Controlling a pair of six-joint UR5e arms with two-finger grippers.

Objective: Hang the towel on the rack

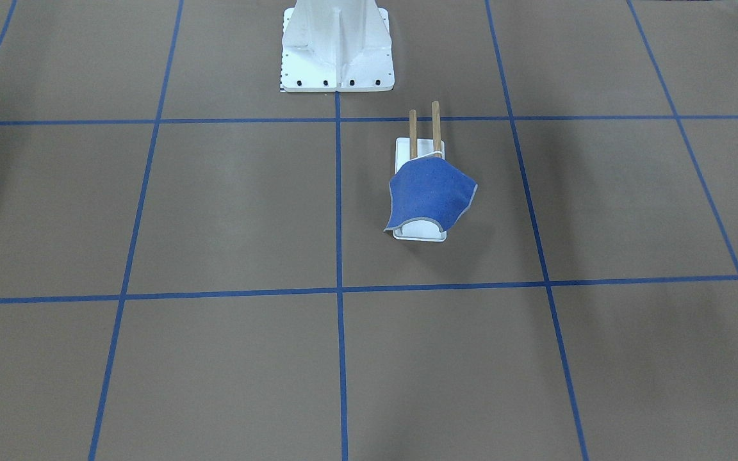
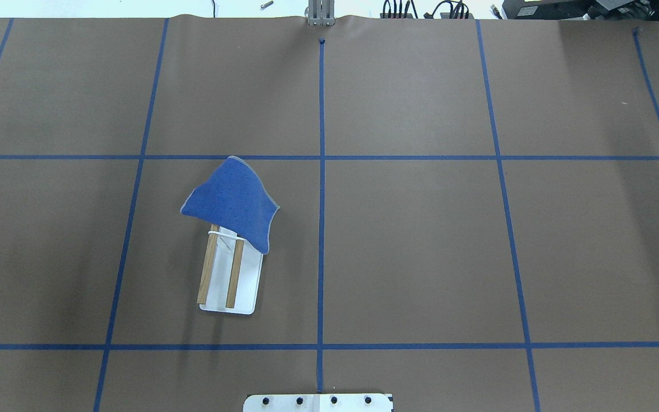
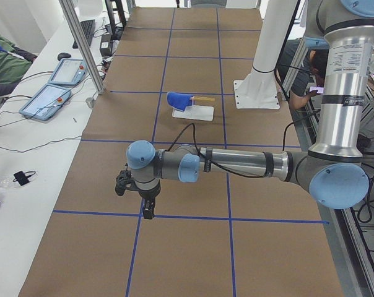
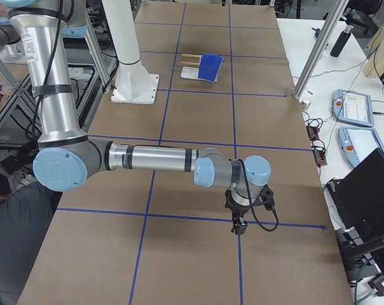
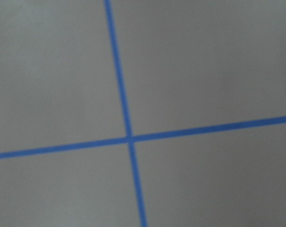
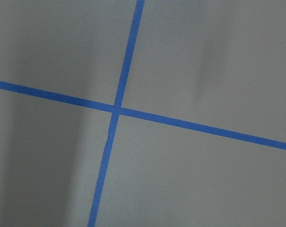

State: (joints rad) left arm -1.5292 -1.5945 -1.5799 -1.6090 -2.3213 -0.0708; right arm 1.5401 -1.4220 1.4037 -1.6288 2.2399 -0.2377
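Observation:
The royal-blue towel (image 1: 433, 192) lies draped over one end of the rack (image 1: 419, 235), covering the rod ends there. The rack's two brown rods (image 1: 435, 125) stick out bare on the other side. From overhead the towel (image 2: 229, 203) covers the far end of the rack (image 2: 248, 280), left of the table's centre line. My left gripper (image 3: 148, 213) shows only in the left side view, far from the rack, pointing down over a tape crossing. My right gripper (image 4: 238, 227) shows only in the right side view, likewise far off. I cannot tell whether either is open or shut.
The white bolted robot pedestal (image 1: 337, 51) stands just behind the rack. Blue tape lines (image 2: 321, 171) grid the brown table cover. Both wrist views show only the cover and a tape crossing (image 5: 129, 138). Tablets (image 3: 51, 99) lie on the side bench.

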